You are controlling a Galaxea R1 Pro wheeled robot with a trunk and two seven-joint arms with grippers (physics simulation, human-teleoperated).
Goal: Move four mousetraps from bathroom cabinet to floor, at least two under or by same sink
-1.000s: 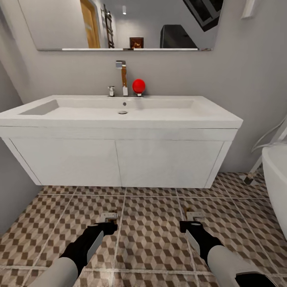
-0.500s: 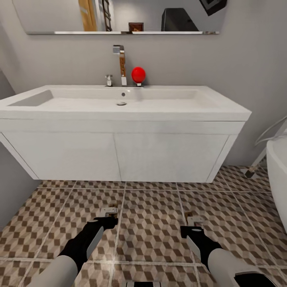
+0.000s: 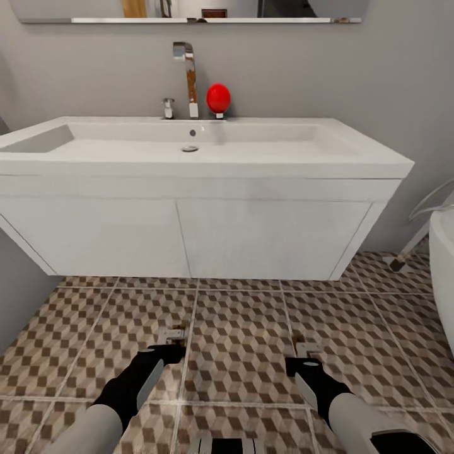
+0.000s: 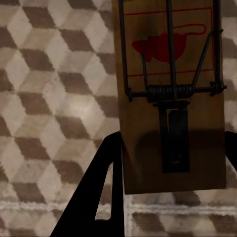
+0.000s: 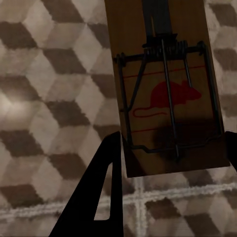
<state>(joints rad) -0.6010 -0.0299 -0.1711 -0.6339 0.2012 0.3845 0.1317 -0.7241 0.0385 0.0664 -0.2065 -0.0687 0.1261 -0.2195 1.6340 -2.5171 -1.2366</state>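
Mousetraps sit in both grippers: the left gripper is clamped on one mousetrap, the right gripper on another, each held low over the bathroom floor. They look light, thin and stiff (wooden slabs with sprung wire bars), so the plain board edges seem the safest hold, away from the spring. No writing is readable; each board carries only a red mouse outline inside a red frame. Beyond them stands the bathroom sink, with a red ball beside its tap.
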